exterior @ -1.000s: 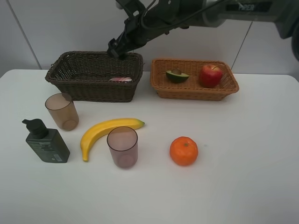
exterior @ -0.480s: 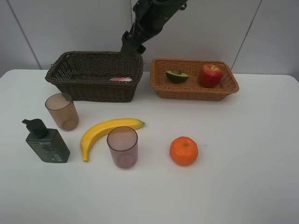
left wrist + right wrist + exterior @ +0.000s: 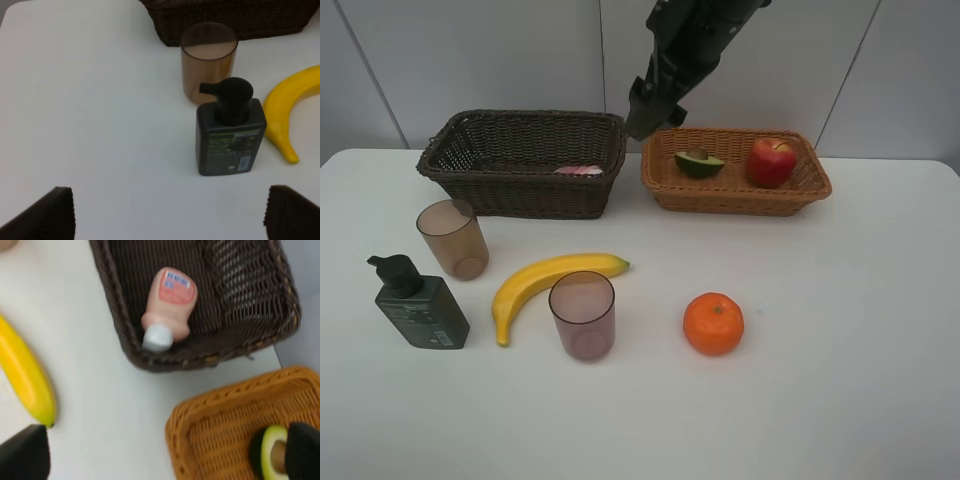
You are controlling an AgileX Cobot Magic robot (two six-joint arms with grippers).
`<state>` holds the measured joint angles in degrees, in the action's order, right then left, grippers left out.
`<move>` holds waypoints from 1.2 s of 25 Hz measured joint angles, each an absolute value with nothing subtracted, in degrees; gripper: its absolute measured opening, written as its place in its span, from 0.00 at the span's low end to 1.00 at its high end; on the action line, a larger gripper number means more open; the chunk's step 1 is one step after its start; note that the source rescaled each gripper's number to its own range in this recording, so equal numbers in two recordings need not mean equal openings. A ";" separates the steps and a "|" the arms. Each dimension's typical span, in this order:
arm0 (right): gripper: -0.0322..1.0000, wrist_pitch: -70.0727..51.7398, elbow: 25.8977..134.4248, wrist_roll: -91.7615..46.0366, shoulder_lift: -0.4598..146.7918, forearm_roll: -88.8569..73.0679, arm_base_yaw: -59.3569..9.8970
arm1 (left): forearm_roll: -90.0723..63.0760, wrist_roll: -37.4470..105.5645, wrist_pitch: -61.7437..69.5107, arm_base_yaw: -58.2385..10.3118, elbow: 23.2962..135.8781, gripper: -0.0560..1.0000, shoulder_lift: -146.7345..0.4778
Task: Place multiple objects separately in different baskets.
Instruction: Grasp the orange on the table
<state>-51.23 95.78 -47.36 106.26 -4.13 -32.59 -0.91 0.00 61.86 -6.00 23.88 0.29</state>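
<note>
The small pink bottle [image 3: 580, 170] [image 3: 167, 305] lies in the dark brown basket [image 3: 520, 185]. A halved avocado [image 3: 699, 162] and a red apple [image 3: 772, 162] rest in the light basket [image 3: 730, 197]. On the table lie the banana [image 3: 545, 280], the orange [image 3: 713, 323], two brownish cups [image 3: 453, 238] [image 3: 583, 315] and the dark pump bottle [image 3: 418, 303]. My right gripper [image 3: 648, 112] [image 3: 165, 452] hangs open and empty above the gap between the baskets. My left gripper [image 3: 170, 215] is open and empty, short of the pump bottle [image 3: 230, 135].
The white table [image 3: 840, 330] ends at a pale wall behind the baskets. In the left wrist view one cup [image 3: 207, 62] stands just behind the pump bottle, with the banana [image 3: 290, 102] beside it.
My right arm has swung rightward from over the dark basket's back right corner to above the gap between the baskets. No object has moved.
</note>
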 joint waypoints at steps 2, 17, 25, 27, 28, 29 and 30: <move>0.99 -51.28 92.18 -47.36 103.72 -3.75 -31.90 | -0.91 0.00 61.86 -6.00 23.88 1.00 0.29; 0.99 -50.87 66.69 -47.30 93.77 -4.62 -30.36 | -0.91 0.00 61.86 -6.00 23.88 1.00 0.29; 0.99 -44.75 58.41 -47.30 93.77 -8.81 -30.32 | -0.91 0.00 61.86 -6.00 23.88 1.00 0.29; 0.99 -42.61 56.67 -47.30 93.77 -10.09 -30.32 | -0.91 0.00 61.86 -6.00 23.88 1.00 0.29; 0.99 -41.64 55.81 -47.30 93.77 -10.53 -30.32 | -0.91 0.00 61.86 -6.00 23.88 1.00 0.29; 0.99 -40.89 55.23 -47.30 93.77 -10.79 -30.32 | -0.91 0.00 61.86 -6.00 23.88 1.00 0.29; 0.99 -40.06 54.64 -47.30 93.77 -11.01 -30.32 | -0.91 0.00 61.86 -6.00 23.88 1.00 0.29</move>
